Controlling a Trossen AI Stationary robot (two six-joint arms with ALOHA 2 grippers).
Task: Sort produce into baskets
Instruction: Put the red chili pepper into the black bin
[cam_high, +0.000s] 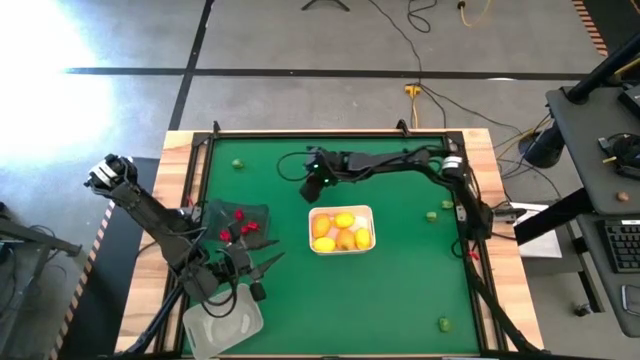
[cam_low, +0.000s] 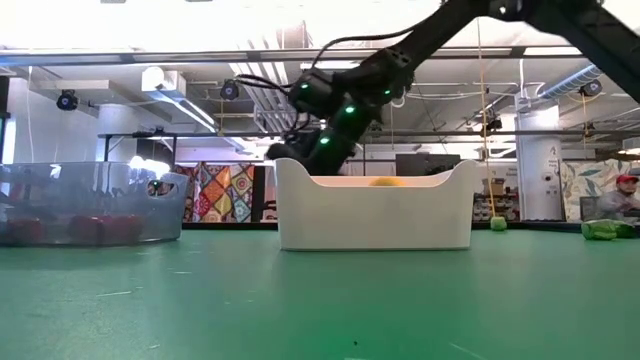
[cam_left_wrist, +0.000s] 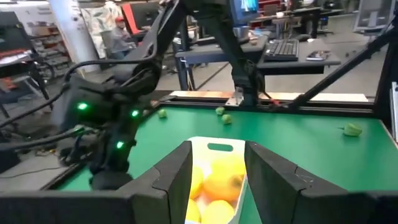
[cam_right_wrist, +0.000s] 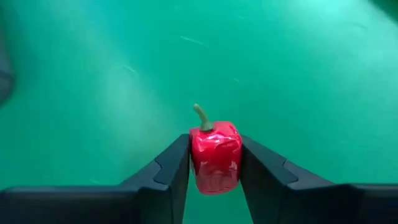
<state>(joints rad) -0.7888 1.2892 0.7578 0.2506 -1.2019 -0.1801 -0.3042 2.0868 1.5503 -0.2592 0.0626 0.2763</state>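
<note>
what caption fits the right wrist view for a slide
Right claw shut on a small glossy red toy bell pepper with a green stem, above the green table mat.

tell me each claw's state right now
left claw: open, empty, near the clear basket.
right claw: shut on small red toy pepper.

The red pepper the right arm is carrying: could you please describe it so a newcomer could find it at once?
Start at the white basket mid-table; just beyond its far-left corner hangs the right gripper. The red pepper is clamped between its fingers, clear of the mat. Unlike the red pieces in the dark basket, it is held aloft and shows a green stem.
</note>
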